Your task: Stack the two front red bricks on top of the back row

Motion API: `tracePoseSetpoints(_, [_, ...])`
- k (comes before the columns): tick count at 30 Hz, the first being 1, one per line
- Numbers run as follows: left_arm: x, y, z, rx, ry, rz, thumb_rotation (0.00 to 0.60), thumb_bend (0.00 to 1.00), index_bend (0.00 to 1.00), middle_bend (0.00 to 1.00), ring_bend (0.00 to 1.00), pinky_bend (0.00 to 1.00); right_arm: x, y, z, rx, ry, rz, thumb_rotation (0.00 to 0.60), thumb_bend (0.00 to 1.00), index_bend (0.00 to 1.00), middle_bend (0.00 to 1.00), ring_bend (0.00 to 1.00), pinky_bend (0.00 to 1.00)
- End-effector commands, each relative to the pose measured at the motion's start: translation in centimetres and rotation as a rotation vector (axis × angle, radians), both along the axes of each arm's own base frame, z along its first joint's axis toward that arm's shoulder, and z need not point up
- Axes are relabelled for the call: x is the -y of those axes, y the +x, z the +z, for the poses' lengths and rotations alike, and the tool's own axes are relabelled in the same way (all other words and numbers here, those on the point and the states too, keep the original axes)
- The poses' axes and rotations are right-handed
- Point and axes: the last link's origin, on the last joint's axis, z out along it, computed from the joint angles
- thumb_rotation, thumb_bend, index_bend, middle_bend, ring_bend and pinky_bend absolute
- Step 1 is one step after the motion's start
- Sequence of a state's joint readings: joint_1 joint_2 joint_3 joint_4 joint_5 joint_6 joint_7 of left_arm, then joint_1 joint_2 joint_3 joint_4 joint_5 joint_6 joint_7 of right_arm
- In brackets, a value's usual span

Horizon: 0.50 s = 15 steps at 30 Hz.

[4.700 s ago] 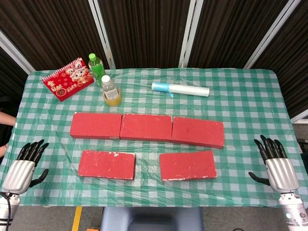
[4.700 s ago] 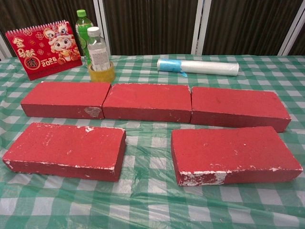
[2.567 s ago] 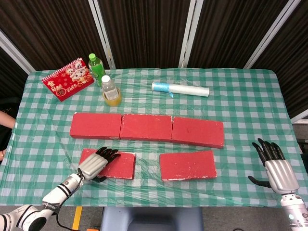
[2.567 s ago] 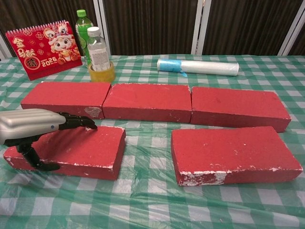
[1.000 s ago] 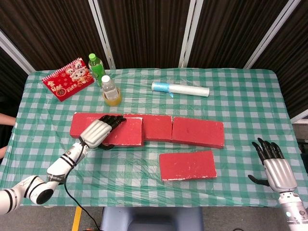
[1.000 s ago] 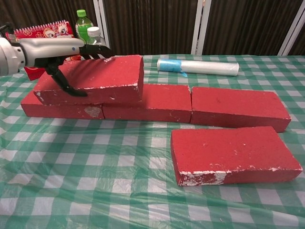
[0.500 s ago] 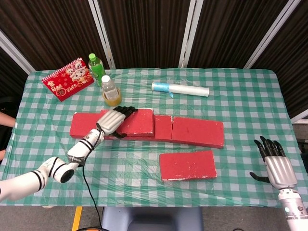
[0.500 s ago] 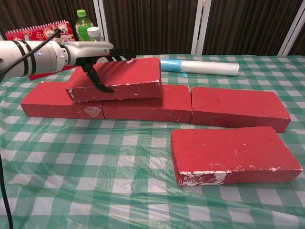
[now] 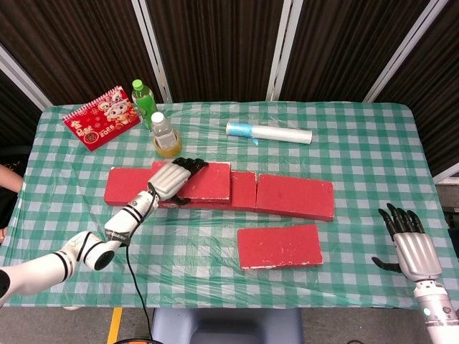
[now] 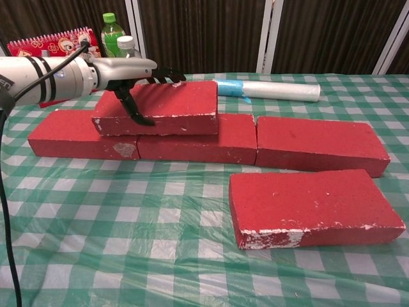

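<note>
My left hand (image 9: 171, 179) (image 10: 131, 77) grips a red brick (image 9: 204, 180) (image 10: 167, 105) by its left end, with fingers over the top and the thumb on the near side. That brick is being lowered onto the back row (image 9: 294, 196) (image 10: 319, 142), across the seam of the left and middle bricks. The other front brick (image 9: 278, 246) (image 10: 313, 206) lies flat on the table, front right. My right hand (image 9: 410, 247) hovers open off the table's right front corner, seen only in the head view.
At the back left stand a red calendar (image 9: 100, 118) (image 10: 45, 45), a green bottle (image 9: 144, 102) (image 10: 111, 29) and a clear bottle in a tape roll (image 9: 166, 136) (image 10: 130, 61). A plastic film roll (image 9: 270, 132) (image 10: 268, 89) lies behind the row. A cable (image 9: 136, 287) trails from my left arm.
My left hand lifted the front left brick, carried it back and right over the back row, and in the last half second lowered it flatter. The right hand barely moved.
</note>
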<state>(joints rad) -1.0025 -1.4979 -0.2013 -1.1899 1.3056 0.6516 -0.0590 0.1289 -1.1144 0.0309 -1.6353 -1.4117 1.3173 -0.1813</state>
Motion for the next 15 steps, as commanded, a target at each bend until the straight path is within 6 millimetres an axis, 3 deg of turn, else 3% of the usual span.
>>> tracePoseSetpoints(1, [-0.05, -0.13, -0.02, -0.004, 0.003, 0.004, 0.6, 0.29, 0.0, 0.57, 0.55, 0.56, 0.0, 0.0, -0.03, 0.0, 0.0, -0.001, 0.6, 0.24, 0.0, 0.0, 0.0, 0.0])
tracePoseSetpoints(15, [0.08, -0.87, 0.0, -0.038, 0.007, 0.012, 0.6, 0.29, 0.0, 0.54, 0.46, 0.46, -0.01, 0.01, -0.11, -0.005, 0.0, -0.004, 0.6, 0.24, 0.0, 0.0, 0.0, 0.0])
